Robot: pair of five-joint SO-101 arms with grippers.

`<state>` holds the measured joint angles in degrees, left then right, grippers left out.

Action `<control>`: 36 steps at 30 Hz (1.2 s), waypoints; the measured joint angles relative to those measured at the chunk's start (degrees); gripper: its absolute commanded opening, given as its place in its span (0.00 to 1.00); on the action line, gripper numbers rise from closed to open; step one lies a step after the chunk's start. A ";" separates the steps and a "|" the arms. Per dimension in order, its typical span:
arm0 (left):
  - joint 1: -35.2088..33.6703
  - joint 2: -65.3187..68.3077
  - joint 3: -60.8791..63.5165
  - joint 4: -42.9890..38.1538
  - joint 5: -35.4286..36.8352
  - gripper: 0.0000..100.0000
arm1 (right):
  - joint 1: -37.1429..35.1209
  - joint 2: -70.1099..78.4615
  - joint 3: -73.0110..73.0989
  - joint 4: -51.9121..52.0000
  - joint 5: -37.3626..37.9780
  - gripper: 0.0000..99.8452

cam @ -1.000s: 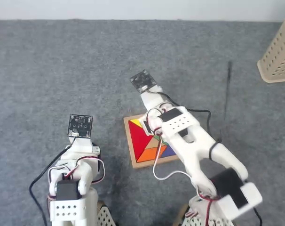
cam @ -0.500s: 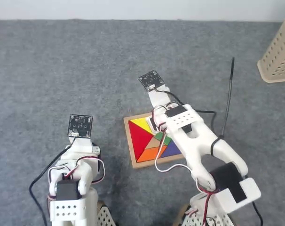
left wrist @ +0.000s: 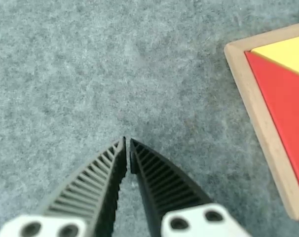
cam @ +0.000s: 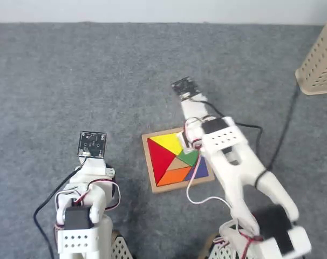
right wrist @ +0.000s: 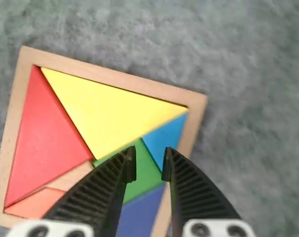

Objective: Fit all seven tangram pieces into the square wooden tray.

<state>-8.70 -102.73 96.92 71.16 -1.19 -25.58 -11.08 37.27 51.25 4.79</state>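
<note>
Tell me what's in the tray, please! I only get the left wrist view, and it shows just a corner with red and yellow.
Observer: The tray also holds green, light blue, dark blue, orange and tan shapes.
Operator: Where's the other arm?
Observer: The right gripper hangs over the green shape, fingers slightly apart, holding nothing.
Operator: Anything else on the carpet?
Observer: A beige basket stands at the far edge, well away from the tray.
</note>
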 measured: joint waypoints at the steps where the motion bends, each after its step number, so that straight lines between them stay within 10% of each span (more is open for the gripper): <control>1: 0.00 0.00 0.00 0.00 0.00 0.01 | 0.79 -1.49 0.18 0.88 0.00 0.01; 24: 0.00 0.00 0.00 0.00 0.00 0.01 | 10.29 -70.59 57.85 1.93 22.86 0.01; 36: 0.00 0.00 0.00 0.00 0.00 0.01 | 28.04 -91.60 58.29 21.36 23.03 0.01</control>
<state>-8.70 -102.73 96.92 71.16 -1.19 2.46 -102.68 95.56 72.62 27.82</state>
